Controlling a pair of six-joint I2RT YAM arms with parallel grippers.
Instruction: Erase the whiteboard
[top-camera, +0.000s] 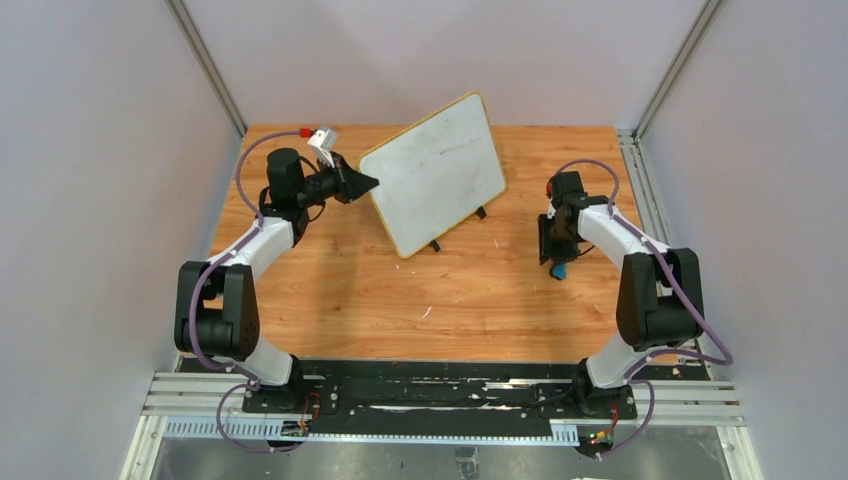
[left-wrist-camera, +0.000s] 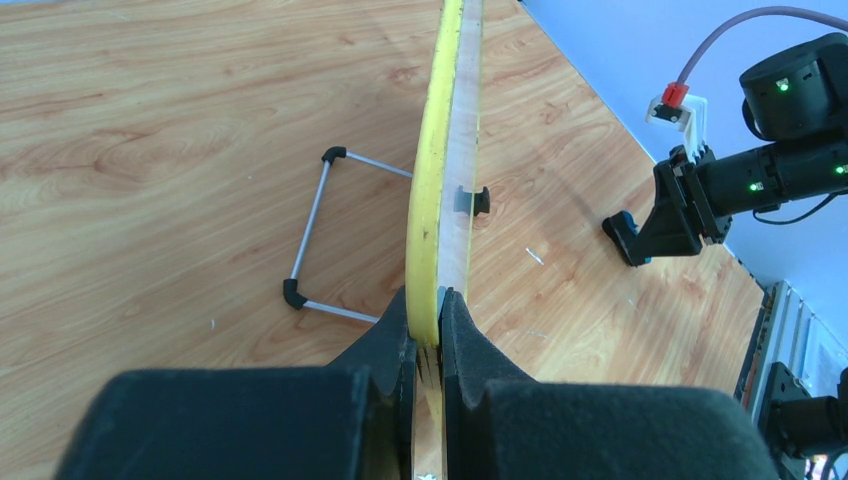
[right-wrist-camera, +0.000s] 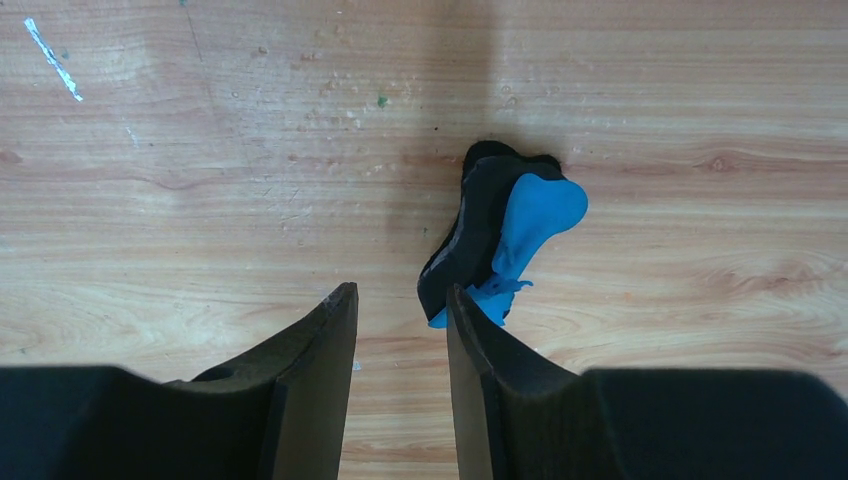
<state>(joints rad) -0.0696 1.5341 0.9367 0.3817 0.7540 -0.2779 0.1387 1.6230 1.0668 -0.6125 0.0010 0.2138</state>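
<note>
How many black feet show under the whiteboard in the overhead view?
2. The near foot sits by the whiteboard's lowest corner; the far foot sits further right along the same bottom edge. Others may be hidden behind the board.

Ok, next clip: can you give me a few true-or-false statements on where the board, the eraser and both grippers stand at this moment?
1. The left gripper is clamped on the edge of the whiteboard. True.
2. The right gripper is holding the eraser. False: its jaws are open and hold nothing, and the eraser lies on the table just beyond one fingertip.
3. The whiteboard lies flat on the table. False: it stands tilted, with a wire stand behind it.
4. The eraser is blue and black. True.
</note>
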